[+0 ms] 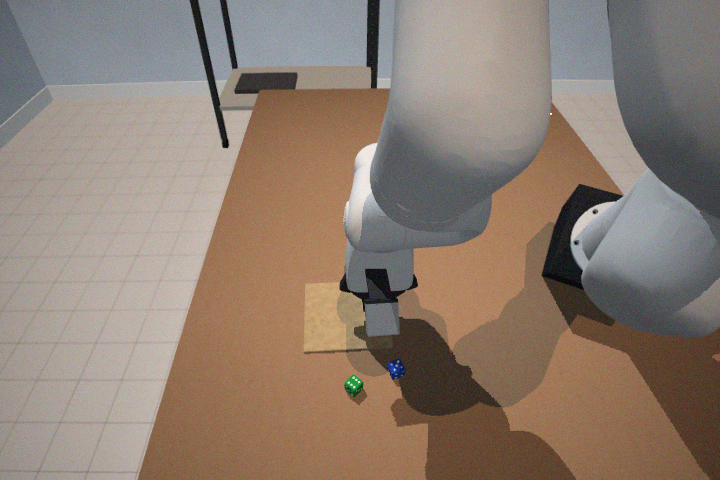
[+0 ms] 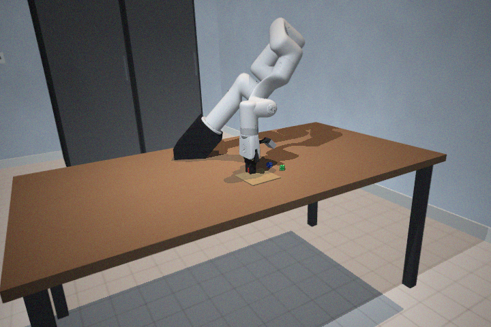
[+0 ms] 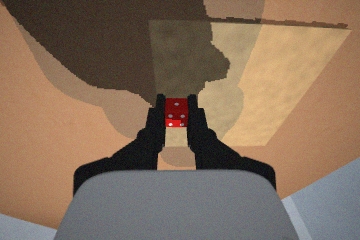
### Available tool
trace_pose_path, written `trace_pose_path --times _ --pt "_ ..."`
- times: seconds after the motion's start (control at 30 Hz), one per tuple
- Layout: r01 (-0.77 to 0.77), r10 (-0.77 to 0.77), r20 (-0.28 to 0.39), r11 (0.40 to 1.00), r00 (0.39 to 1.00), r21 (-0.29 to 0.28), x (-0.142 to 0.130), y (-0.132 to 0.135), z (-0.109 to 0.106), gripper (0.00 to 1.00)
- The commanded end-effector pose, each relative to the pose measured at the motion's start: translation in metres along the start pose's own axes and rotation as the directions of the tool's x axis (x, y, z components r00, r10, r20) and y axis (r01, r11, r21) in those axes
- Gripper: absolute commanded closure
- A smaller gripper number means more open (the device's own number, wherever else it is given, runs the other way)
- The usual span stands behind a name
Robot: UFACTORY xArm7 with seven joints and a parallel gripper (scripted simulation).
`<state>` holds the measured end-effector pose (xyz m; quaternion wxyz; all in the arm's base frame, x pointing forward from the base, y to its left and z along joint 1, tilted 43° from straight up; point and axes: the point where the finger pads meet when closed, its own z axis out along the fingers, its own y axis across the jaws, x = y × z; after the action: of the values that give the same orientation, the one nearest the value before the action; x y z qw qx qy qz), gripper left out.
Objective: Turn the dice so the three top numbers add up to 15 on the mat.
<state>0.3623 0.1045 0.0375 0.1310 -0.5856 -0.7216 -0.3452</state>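
My gripper points down, low at the mat's arm-side part, shut on the red die. Pips show on two red faces; I cannot tell whether the die touches the mat. The tan mat lies flat on the table. A green die lies off the mat, with what looks like six on top. A blue die lies off the mat beside it; its top number is unclear. The wrist housing hides the fingertips and red die in the top view.
The brown table carries the arm's black base. The grey wrist camera housing sticks out from the wrist on the side toward the blue die. Arm shadows cover part of the mat.
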Motion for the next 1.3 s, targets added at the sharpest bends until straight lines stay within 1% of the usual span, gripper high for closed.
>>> trace_pose_path --times 0.0,1.2,1.23,1.27 --pt "-0.001 0.001 0.002 1.0 1.0 -0.002 -0.0009 0.0008 -0.0007 0.85" --pt "-0.001 0.001 0.002 1.0 1.0 -0.002 -0.0009 0.0008 -0.0007 0.85" --pt "-0.001 0.001 0.002 1.0 1.0 -0.002 -0.0009 0.0008 -0.0007 0.81" --pt "-0.001 0.001 0.002 1.0 1.0 -0.002 -0.0009 0.0008 -0.0007 0.81"
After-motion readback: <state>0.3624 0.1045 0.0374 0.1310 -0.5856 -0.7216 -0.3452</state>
